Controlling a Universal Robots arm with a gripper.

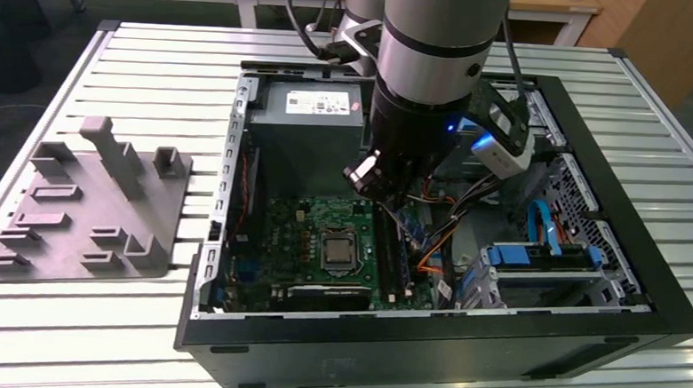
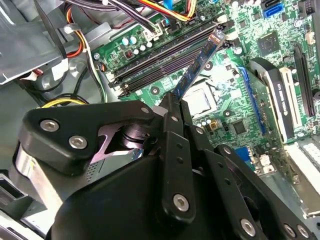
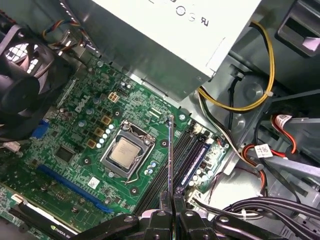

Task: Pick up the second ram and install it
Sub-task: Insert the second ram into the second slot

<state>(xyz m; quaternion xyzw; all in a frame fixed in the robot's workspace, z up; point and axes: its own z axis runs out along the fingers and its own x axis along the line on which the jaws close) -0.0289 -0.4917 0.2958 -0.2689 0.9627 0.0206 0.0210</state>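
A: What is the robot arm doing right now?

B: Its gripper point(image 2: 175, 100) is reaching down into the open computer case point(image 1: 433, 359), and its fingers are pinching the second ram point(image 2: 200, 62) by one edge. The stick is hovering over the black memory slots point(image 3: 161, 175). I cannot tell whether it is touching them.

A: How is it likely to handle?

B: I'm judging it light, thin and stiff, yet fragile. It is best held by its bare edges, away from the chips and contacts.

A: What is the case holding?

B: Nearest the gripper, the green motherboard point(image 3: 90, 125) is lying flat with its processor socket point(image 3: 124, 151). Farther off, cables point(image 3: 235, 107), a drive bay point(image 1: 545, 258) and the grey power supply point(image 1: 308, 121) are sitting inside. Beyond the case, at the exterior view's left, a grey moulded holder point(image 1: 85, 207) is resting on the slatted table point(image 1: 152, 50).
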